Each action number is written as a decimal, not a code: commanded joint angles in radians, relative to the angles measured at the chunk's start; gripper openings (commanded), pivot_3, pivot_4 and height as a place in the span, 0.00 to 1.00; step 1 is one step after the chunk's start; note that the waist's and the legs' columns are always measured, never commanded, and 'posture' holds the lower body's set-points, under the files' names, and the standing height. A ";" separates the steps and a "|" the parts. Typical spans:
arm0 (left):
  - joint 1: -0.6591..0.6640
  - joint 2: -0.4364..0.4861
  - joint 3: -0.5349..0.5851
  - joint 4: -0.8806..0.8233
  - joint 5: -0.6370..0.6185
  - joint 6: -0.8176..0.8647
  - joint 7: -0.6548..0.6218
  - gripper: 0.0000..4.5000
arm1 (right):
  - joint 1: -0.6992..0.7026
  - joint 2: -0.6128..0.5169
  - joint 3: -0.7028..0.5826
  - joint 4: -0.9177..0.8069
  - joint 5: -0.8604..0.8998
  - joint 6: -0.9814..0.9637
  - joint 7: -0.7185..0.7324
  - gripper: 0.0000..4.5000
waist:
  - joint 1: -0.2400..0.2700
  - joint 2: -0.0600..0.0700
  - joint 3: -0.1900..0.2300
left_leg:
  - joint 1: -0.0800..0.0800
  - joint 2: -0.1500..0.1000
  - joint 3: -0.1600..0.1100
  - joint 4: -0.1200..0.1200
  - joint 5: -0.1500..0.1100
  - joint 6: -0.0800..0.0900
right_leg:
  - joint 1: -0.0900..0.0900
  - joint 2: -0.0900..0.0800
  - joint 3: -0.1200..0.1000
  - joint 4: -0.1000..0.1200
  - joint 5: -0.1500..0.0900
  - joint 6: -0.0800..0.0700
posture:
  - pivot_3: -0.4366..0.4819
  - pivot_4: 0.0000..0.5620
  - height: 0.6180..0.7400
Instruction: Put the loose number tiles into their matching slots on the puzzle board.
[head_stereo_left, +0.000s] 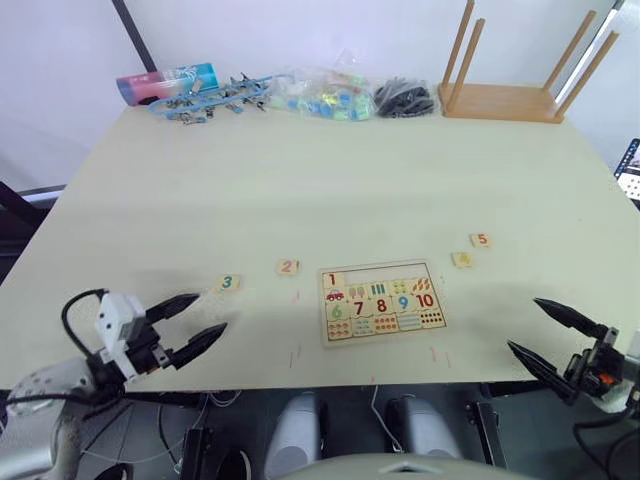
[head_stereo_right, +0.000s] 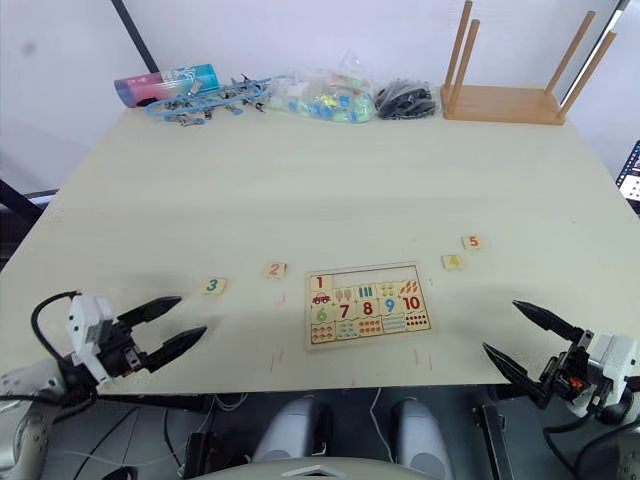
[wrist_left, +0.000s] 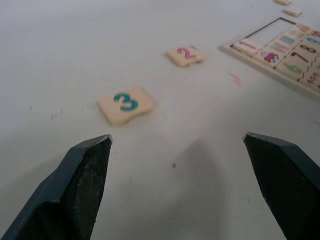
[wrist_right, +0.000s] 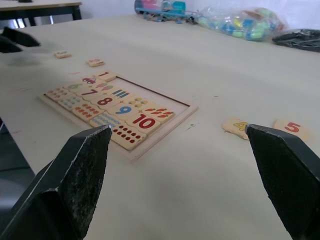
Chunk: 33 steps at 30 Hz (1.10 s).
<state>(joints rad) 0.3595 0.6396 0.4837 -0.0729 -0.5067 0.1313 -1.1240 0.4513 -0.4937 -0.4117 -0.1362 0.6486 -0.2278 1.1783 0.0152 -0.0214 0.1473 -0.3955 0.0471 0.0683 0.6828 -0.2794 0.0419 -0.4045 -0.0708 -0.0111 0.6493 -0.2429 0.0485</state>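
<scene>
Left end effector (head_stereo_left: 190, 323) and right end effector (head_stereo_left: 542, 329) hover open at the near worktop (head_stereo_left: 300, 180) edge, empty. Puzzle board (head_stereo_left: 381, 300) between them holds tile 1 (head_stereo_left: 331, 279). Tiles 3 (head_stereo_left: 228, 283), 2 (head_stereo_left: 288, 267) lie left; 4 (head_stereo_left: 462, 259), 5 (head_stereo_left: 481, 240) right. Far edge: upturned stool (head_stereo_left: 505, 95), bagged clutter (head_stereo_left: 325, 98). Nothing blocks the tiles.

Two robot arms reach in low from the near edge of the counter, one at each side. The left tool (head_stereo_left: 202, 319) points forward and toward the middle, its two black fingers spread wide apart and holding nothing. A white wrist block with black cables sits just behind it. The right tool (head_stereo_left: 530, 327) points back toward the middle, its two pointed black fingers likewise spread wide and empty.
</scene>
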 joint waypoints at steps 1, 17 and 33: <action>0.016 -0.002 0.049 -0.031 -0.022 -0.029 0.024 0.99 | 0.014 0.009 -0.025 -0.041 0.002 -0.026 -0.018 1.00 | 0.000 -0.001 -0.001 | 0.000 0.000 0.000 0.000 0.000 0.000 | 0.000 0.000 0.000 0.000 0.000 0.000 | 0.48 0.27 0.98; 0.053 -0.039 0.028 -0.085 -0.024 -0.037 0.088 0.99 | 0.064 0.038 -0.071 -0.072 -0.006 -0.022 -0.140 1.00 | -0.001 0.000 -0.004 | 0.000 0.001 0.002 -0.001 -0.001 0.001 | 0.000 0.000 0.000 -0.002 0.000 0.000 | 0.48 0.27 0.98; 0.068 -0.068 0.005 -0.094 -0.011 -0.065 0.106 0.99 | 0.052 0.055 -0.071 -0.028 -0.013 -0.018 -0.187 1.00 | -0.001 0.000 -0.004 | 0.000 0.001 0.002 -0.001 -0.001 0.001 | -0.001 -0.001 0.000 -0.003 0.000 0.000 | 0.48 0.27 0.98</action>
<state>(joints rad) 0.4283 0.5645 0.4815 -0.1481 -0.5130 0.0842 -1.0183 0.5034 -0.4355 -0.4512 -0.1580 0.6309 -0.2248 0.9918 0.0146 -0.0216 0.1435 -0.3954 0.0480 0.0703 0.6820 -0.2804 0.0430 -0.4053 -0.0715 -0.0107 0.6465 -0.2429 0.0483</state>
